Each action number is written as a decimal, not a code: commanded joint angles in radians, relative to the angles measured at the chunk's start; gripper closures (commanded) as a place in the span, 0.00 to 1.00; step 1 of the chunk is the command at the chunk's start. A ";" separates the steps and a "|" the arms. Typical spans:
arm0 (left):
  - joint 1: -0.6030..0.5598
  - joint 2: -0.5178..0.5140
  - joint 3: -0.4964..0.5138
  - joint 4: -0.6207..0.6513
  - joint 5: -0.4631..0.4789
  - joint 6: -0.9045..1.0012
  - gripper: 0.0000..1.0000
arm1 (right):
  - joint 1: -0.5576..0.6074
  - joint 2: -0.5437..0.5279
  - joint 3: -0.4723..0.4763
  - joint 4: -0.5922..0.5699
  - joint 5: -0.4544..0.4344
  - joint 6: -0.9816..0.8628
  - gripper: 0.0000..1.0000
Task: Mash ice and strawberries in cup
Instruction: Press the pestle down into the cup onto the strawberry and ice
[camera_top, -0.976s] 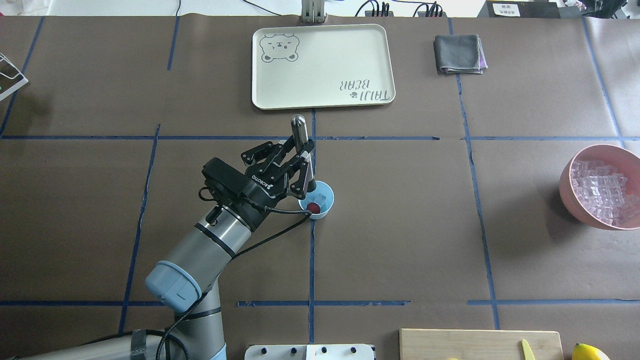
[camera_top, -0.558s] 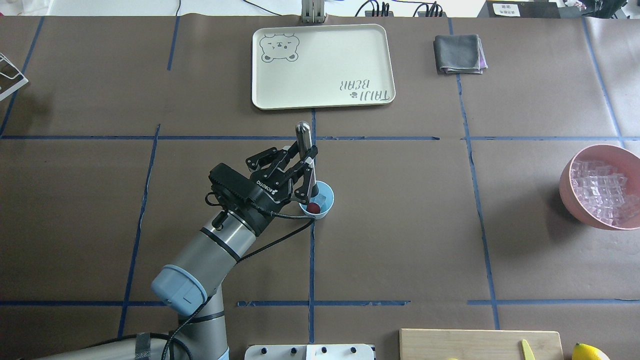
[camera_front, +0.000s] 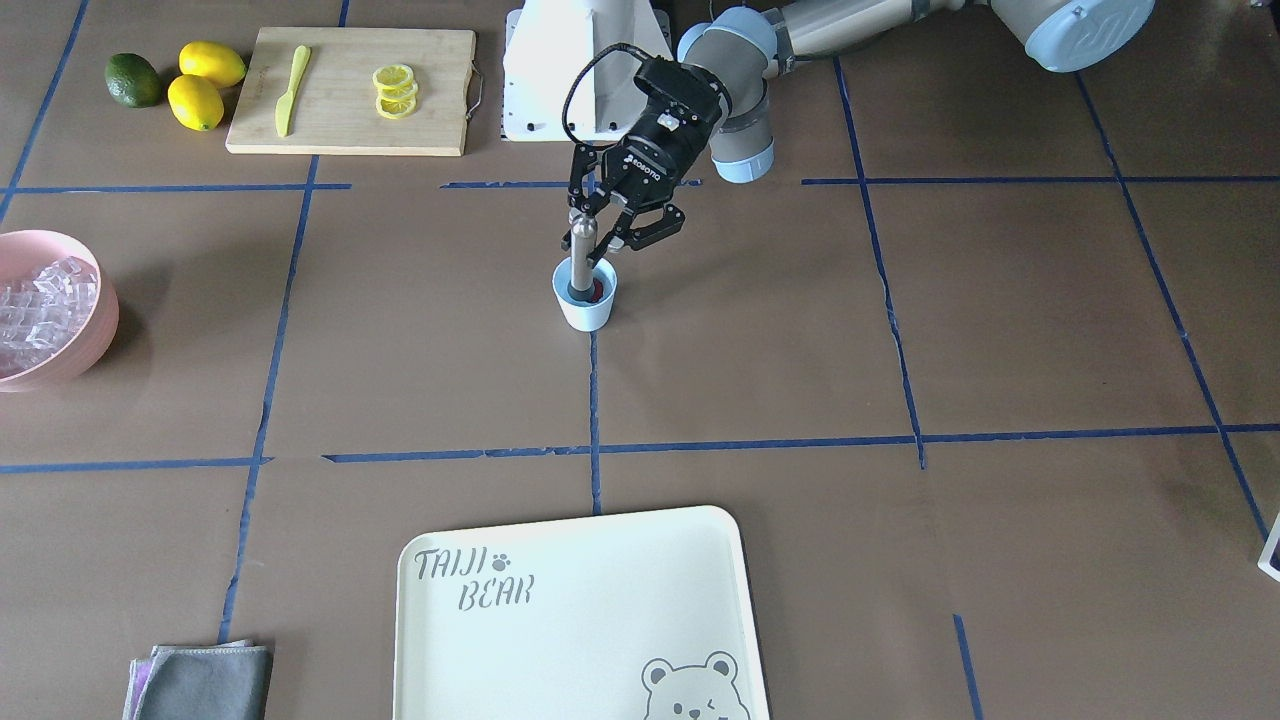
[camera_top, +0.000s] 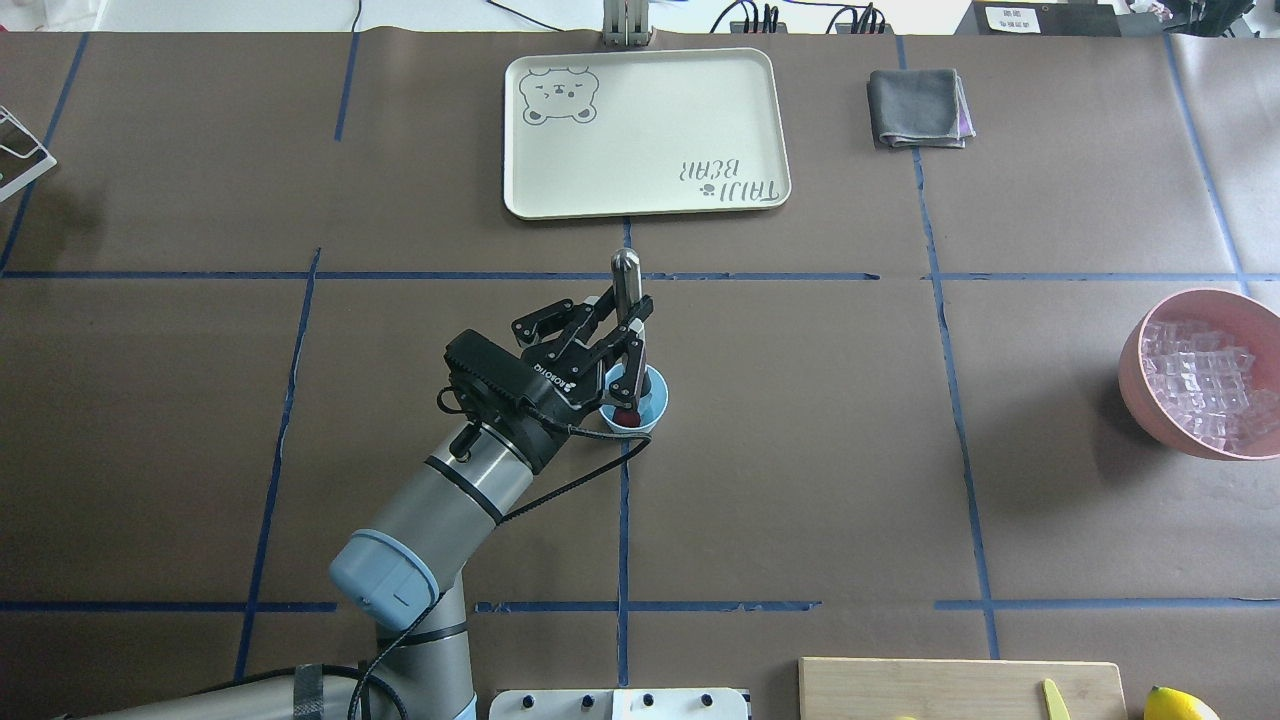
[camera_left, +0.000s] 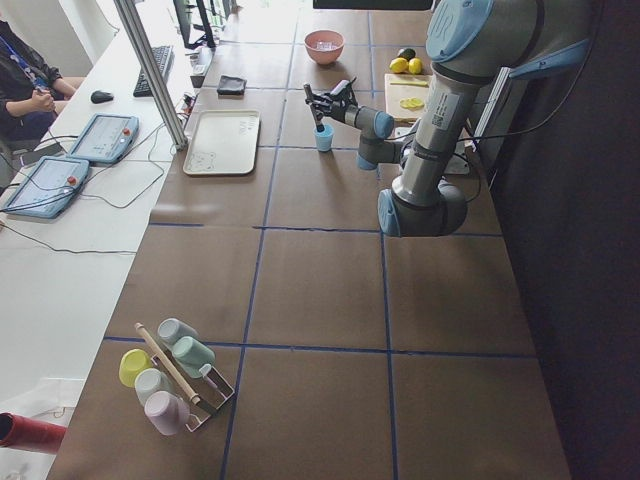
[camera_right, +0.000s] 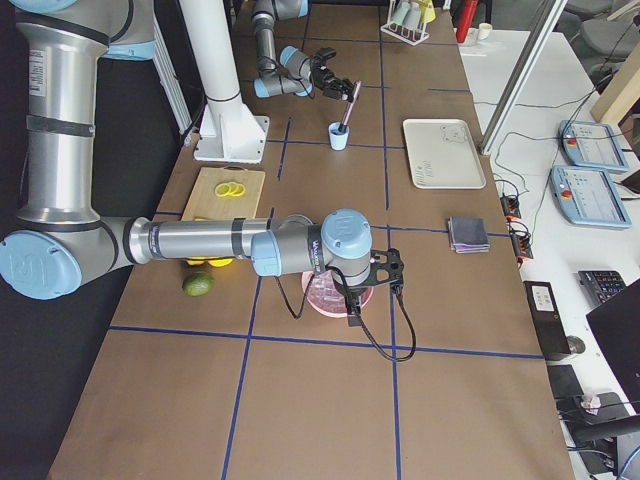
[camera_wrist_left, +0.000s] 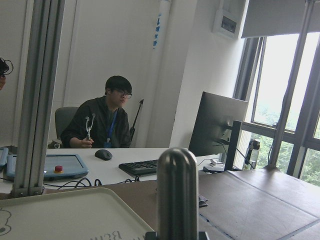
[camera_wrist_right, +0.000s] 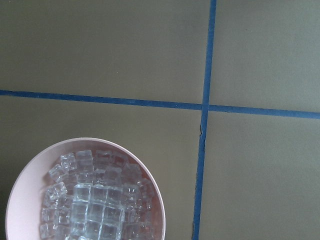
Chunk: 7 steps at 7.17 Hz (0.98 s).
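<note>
Left arm (camera_top: 460, 490) reaches forward with its wrist tipped down, left pincer (camera_top: 632, 330) clamped on the near-upright metal muddler (camera_top: 624, 285); right arm (camera_right: 200, 242) stretched out low, right pincer (camera_right: 372, 285) facing down, jaws wide open.

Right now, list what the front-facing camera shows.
Pale-blue plastic cup: one, table centre.
Red strawberry: one, inside cup.
Steel pestle: one, standing in cup.
Clear ice cubes: many, in bowl.
Pink round bowl: one, robot's right end.
Cream bear-print tray: one, operators' side.
Grey folded cloth: one, beside tray.
Wooden board: one, near robot's base.
Yellow knife: one, on board.
Lemon slices: few, yellow, on board.
Lemons: two, yellow, beside board.
Green lime: one, beside lemons.
Left arm: jaws shut on pestle.
</note>
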 joint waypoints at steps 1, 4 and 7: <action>0.009 0.003 0.010 0.000 0.004 0.000 1.00 | 0.000 0.000 -0.001 0.000 -0.002 0.000 0.00; 0.017 0.004 0.033 -0.002 0.005 0.000 1.00 | 0.000 -0.002 0.000 0.000 0.000 0.000 0.00; 0.015 0.006 0.033 -0.002 0.005 0.000 1.00 | 0.000 0.000 -0.001 0.000 -0.002 0.000 0.00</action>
